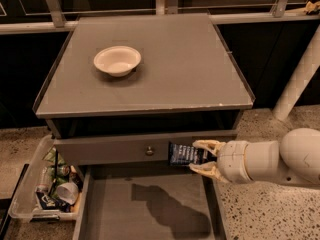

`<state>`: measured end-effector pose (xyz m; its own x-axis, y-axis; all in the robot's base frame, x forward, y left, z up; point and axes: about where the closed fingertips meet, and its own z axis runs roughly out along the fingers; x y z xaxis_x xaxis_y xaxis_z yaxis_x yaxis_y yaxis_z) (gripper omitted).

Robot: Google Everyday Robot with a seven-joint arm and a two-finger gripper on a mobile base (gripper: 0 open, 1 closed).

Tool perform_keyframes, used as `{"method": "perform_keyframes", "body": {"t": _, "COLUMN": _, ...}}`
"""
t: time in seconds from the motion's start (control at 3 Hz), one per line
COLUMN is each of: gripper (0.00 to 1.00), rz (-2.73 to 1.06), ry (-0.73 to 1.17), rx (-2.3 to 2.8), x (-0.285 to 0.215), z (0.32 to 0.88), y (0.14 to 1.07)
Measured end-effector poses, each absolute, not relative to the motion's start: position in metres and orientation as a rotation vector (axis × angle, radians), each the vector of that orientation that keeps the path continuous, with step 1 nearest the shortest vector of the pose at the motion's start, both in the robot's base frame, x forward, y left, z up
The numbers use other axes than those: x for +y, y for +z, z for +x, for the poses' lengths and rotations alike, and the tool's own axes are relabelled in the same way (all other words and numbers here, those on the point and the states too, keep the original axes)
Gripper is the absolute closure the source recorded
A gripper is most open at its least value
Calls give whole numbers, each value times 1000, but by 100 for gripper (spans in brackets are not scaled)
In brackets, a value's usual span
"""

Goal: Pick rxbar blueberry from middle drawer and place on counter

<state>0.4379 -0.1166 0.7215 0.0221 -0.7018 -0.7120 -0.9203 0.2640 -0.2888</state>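
My gripper (200,157) is shut on the rxbar blueberry (183,154), a small dark navy bar with pale print. It holds the bar in the air above the right rear of the open middle drawer (150,206), in front of the grey drawer front with a round knob (149,150). The drawer floor is bare, with the arm's shadow on it. The counter (165,69) is the flat grey cabinet top above, just higher than the bar. My white arm (272,161) reaches in from the right.
A white bowl (117,60) sits on the counter's left rear. A clear bin (47,181) of cans and wrappers stands on the floor at the left of the drawer. A white post (300,74) leans at the right. A rail runs behind the counter.
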Motion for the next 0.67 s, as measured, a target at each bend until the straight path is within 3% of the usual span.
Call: {"method": "perform_keyframes", "body": {"t": 0.67, "gripper": 100, "rz": -1549, "ry": 265, "rx": 1655, "x": -109, "z": 438, "y": 777}}
